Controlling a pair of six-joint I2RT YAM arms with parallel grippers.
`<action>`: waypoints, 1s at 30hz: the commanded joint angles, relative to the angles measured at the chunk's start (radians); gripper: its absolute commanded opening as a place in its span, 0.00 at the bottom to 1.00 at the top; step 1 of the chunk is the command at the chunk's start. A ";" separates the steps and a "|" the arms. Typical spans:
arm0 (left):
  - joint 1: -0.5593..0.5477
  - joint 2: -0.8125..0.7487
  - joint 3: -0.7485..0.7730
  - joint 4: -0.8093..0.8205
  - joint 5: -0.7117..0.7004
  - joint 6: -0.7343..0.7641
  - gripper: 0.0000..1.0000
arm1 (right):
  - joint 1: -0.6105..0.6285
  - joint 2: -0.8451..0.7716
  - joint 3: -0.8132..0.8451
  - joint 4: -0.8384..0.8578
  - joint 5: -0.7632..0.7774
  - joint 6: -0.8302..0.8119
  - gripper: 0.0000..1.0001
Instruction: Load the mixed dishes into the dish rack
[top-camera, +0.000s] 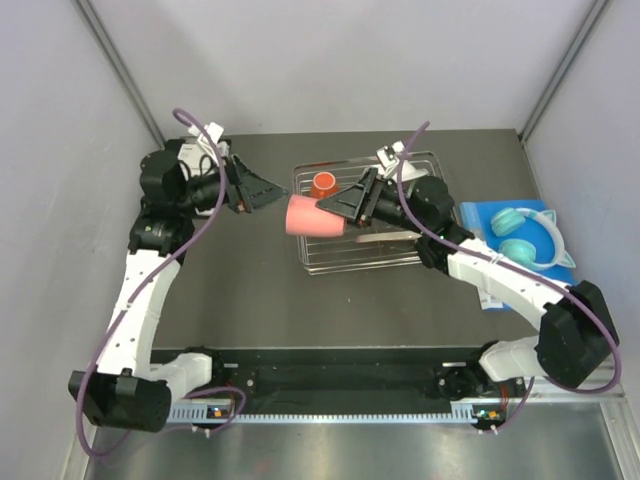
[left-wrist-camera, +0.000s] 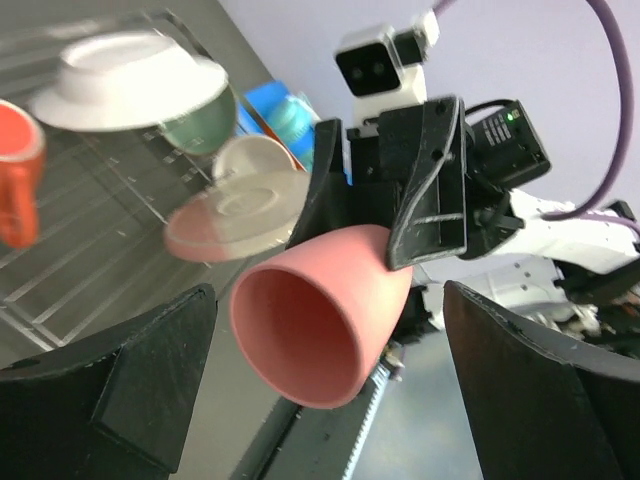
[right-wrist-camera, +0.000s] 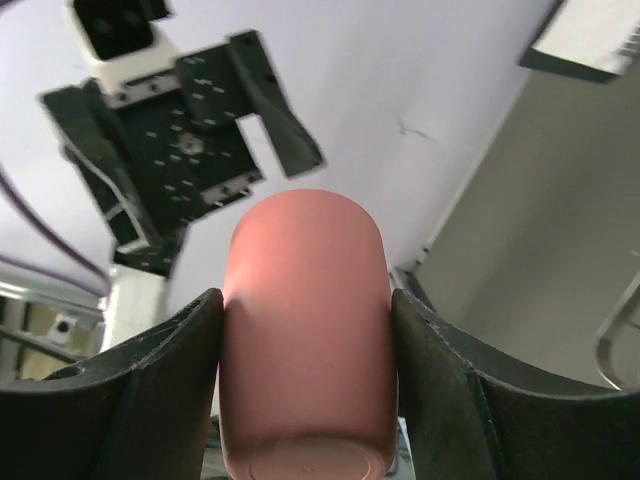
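The right hand (top-camera: 338, 208) is clamped on the salmon pink cup (top-camera: 312, 216), held sideways at the 9 o'clock edge of the dish rack (top-camera: 360, 262). At the cup's 9 o'clock, the left hand (top-camera: 270, 192) gapes wide, empty. The table (top-camera: 250, 300) is dark, with pale walls (top-camera: 300, 60) around it.

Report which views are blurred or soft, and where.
Left wrist: the white bowl and orange mug in the dish rack are smeared, while the salmon pink cup is sharper. Right wrist: the cup fills the centre at close range and looks slightly soft. Top external: evenly lit and crisp, with only faint shadows.
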 joint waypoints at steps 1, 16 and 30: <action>0.116 -0.032 0.135 -0.117 0.017 0.112 0.99 | -0.020 -0.028 0.160 -0.294 0.012 -0.254 0.00; 0.287 -0.088 0.169 -0.677 -0.322 0.758 0.99 | 0.158 0.534 1.174 -1.540 0.715 -0.950 0.00; 0.288 -0.163 0.085 -0.664 -0.331 0.782 0.99 | 0.244 0.710 1.185 -1.610 0.893 -1.036 0.00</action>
